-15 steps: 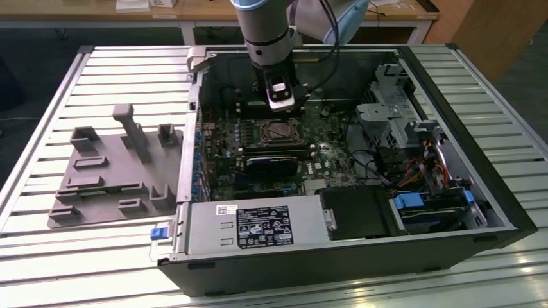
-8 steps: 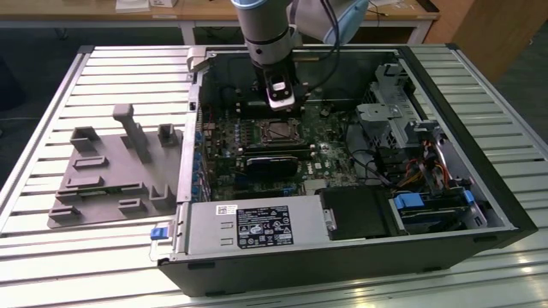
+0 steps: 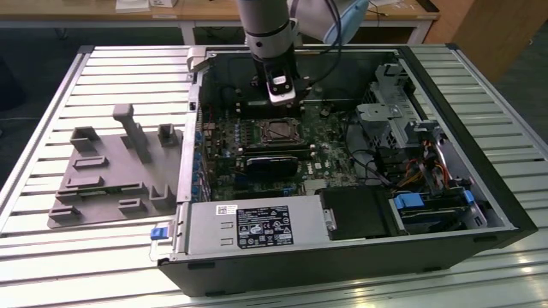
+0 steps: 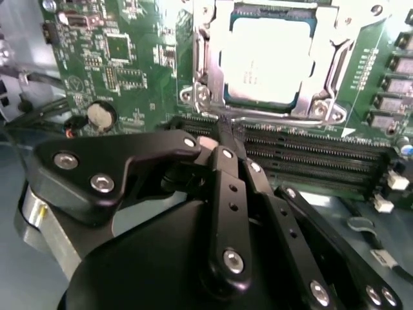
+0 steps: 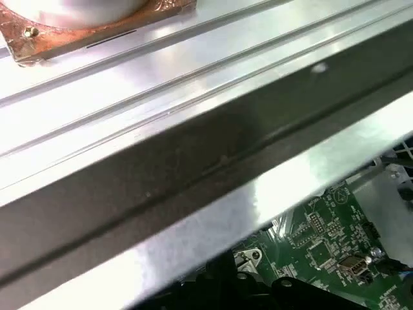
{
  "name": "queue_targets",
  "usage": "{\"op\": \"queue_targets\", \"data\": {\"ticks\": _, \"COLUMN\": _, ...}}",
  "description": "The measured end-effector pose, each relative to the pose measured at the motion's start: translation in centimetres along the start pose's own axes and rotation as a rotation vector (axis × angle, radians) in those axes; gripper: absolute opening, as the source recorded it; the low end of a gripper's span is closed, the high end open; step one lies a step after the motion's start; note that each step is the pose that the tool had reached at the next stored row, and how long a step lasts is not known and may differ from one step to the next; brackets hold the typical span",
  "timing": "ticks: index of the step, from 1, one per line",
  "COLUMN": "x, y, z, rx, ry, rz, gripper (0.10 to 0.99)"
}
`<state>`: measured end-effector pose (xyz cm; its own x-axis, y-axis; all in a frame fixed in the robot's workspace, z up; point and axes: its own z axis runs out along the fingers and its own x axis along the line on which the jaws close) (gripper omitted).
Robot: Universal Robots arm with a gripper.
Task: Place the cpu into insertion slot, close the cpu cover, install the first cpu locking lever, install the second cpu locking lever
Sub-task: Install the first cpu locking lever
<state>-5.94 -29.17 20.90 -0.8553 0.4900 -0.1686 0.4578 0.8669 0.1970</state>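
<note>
You had a slatted metal table (image 3: 102, 64) with an open computer case (image 3: 479, 192) lying on it and a grey moulded fixture tray (image 3: 111, 173) beside it, toward the exterior view's left edge. The arm hung over the motherboard (image 3: 330, 151) near the case's far wall.

In the second wrist view the cpu (image 4: 268, 61) sat in the insertion slot (image 4: 302, 102), and the cpu cover (image 4: 203, 58) lay flat around the chip's edges. Your gripper (image 4: 226, 129) had its fingers drawn together. Their tips were right at the thin wire locking lever (image 4: 284, 119), which ran along the socket edge nearest the black memory slots (image 4: 310, 152). Whether the tips pinched that wire, you could not tell.
</note>
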Motion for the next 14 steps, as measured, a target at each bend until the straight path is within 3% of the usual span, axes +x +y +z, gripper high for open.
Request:
{"op": "queue_targets", "data": {"ticks": 10, "x": -0.04, "y": 0.05, "z": -0.23, "rx": 0.0, "ry": 0.0003, "rz": 0.0, "gripper": 0.102}}
{"op": "queue_targets", "data": {"ticks": 12, "x": -0.05, "y": 0.05, "z": -0.23, "rx": 0.006, "ry": 0.0035, "rz": 0.0, "gripper": 0.102}}
{"op": "queue_targets", "data": {"ticks": 14, "x": -0.08, "y": 0.07, "z": -0.2, "rx": 0.022, "ry": 0.0097, "rz": -0.002, "gripper": 0.102}}
